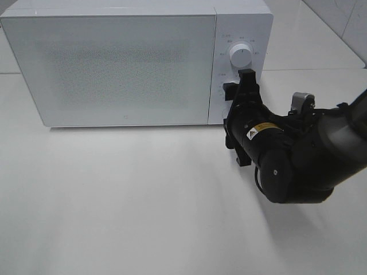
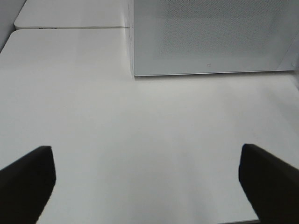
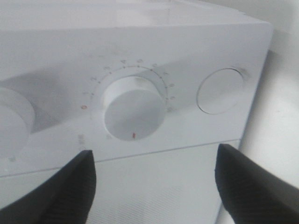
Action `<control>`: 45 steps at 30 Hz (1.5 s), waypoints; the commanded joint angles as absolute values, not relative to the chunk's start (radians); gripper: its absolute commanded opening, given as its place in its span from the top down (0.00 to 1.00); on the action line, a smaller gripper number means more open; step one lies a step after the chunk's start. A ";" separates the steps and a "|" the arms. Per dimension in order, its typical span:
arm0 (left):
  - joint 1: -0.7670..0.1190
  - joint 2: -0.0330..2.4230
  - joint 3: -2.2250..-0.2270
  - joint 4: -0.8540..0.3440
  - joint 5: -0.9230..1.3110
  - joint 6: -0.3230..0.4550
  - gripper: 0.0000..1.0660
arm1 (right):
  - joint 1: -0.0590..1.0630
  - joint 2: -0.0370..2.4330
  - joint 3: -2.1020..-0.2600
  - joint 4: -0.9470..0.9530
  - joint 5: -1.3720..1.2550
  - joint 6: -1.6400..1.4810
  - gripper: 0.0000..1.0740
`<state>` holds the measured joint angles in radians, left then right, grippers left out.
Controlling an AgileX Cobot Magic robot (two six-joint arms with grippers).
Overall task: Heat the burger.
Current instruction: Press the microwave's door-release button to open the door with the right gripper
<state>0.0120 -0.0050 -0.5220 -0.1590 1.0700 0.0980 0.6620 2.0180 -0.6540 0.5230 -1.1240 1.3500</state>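
- Fingers (image 3: pixel 60 186) of our right gripper (image 3: pixel 154 184) stand apart, empty, just before a dial (image 3: pixel 134 114) on the microwave (image 1: pixel 114 63).
- Our left gripper (image 2: pixel 149 186) gapes wide, empty, facing the microwave.
- We cannot tell where the burger is.

Microwave (image 1: pixel 114 69) interior out of sight; dial (image 1: pixel 240 55) txt partly legible.

Faint numerals, among them a legible 4, are printed around a dial (image 3: pixel 134 109) on the microwave (image 1: pixel 114 69), and a warning-triangle label (image 1: pixel 252 134) is carried on the right arm (image 1: pixel 321 149); other panel characters are illegible.
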 commanded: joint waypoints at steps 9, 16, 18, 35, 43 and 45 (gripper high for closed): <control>0.013 -0.021 -0.518 -0.163 1.067 0.097 0.06 | 0.657 1.823 -0.487 0.475 -1.059 1.032 0.35; 0.013 -0.021 -0.518 -0.163 1.067 0.097 0.06 | 0.654 1.685 -0.465 0.471 -0.804 0.602 0.35; 0.013 -0.021 -0.518 -0.163 1.067 0.097 0.06 | 0.654 1.654 -0.465 0.467 -0.734 0.476 0.35; 0.013 -0.021 -0.518 -0.163 1.067 0.097 0.06 | 0.572 1.421 -0.612 0.291 0.281 -0.135 0.35; 0.013 -0.021 -0.518 -0.163 1.067 0.097 0.06 | 0.572 1.313 -0.617 0.171 0.522 -0.081 0.35; 0.013 -0.021 -0.518 -0.163 1.067 0.097 0.06 | 0.572 1.298 -0.617 0.156 0.536 -0.066 0.35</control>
<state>0.0120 -0.0050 -0.5220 -0.1590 1.0700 0.0980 0.5790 1.3050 -0.6070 0.1690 0.5150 -0.0740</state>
